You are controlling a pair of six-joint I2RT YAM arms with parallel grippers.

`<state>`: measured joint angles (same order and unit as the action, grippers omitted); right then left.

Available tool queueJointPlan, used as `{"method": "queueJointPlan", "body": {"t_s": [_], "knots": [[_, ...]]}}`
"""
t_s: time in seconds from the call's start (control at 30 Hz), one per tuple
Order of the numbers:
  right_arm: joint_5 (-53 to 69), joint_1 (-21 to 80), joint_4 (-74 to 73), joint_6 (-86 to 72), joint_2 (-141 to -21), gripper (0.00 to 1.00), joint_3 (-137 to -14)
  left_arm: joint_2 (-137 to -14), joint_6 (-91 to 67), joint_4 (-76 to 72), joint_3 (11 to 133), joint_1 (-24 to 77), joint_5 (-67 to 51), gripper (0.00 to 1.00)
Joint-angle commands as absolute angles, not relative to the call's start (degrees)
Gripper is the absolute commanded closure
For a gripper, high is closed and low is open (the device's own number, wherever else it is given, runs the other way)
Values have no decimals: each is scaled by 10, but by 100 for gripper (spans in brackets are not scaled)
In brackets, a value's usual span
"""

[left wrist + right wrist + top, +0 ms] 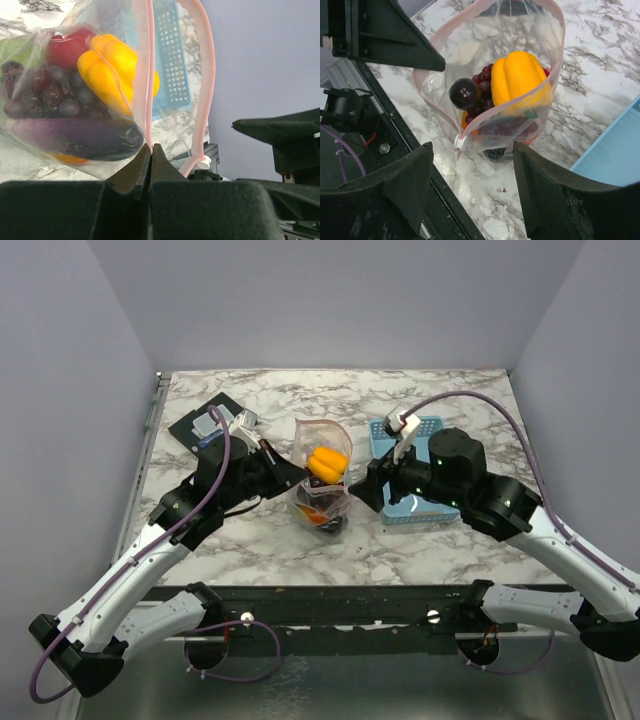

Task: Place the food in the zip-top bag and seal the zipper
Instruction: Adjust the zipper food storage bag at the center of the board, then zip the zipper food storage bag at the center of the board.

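Left gripper [151, 150], jaws pressed together, pinches the pink zipper [147, 75] of the zip-top bag [470, 55] at mid-table. The right gripper [472, 150] hovers nearby, spread and empty. The right wrist view shows the bag's gaping mouth, a yellow pepper [517, 75] and grapes [484, 85]. The left wrist view shows the eggplant [75, 137].

No readable text, labels, brands or numbers appear on anything here.

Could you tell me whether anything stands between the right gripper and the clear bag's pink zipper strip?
Nothing visible does: the open right gripper faces the thin pinkish-red zipper strip directly; the left gripper pinches it.
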<state>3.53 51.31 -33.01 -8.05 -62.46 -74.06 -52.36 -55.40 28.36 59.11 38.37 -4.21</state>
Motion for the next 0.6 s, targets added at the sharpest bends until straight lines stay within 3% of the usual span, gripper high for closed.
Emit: {"method": "queueJointPlan", "body": {"t_s": [0.0,0.3,0.57], "knots": [[63,513,-229,-102,-554,30,-652,-523,-563,268,589,386,-33,100],[73,514,-131,-106,-522,30,-548,-523,-562,266,591,386,-33,100],[72,519,-87,-96,-542,32,-531,-518,-564,266,588,386,-31,100]]}}
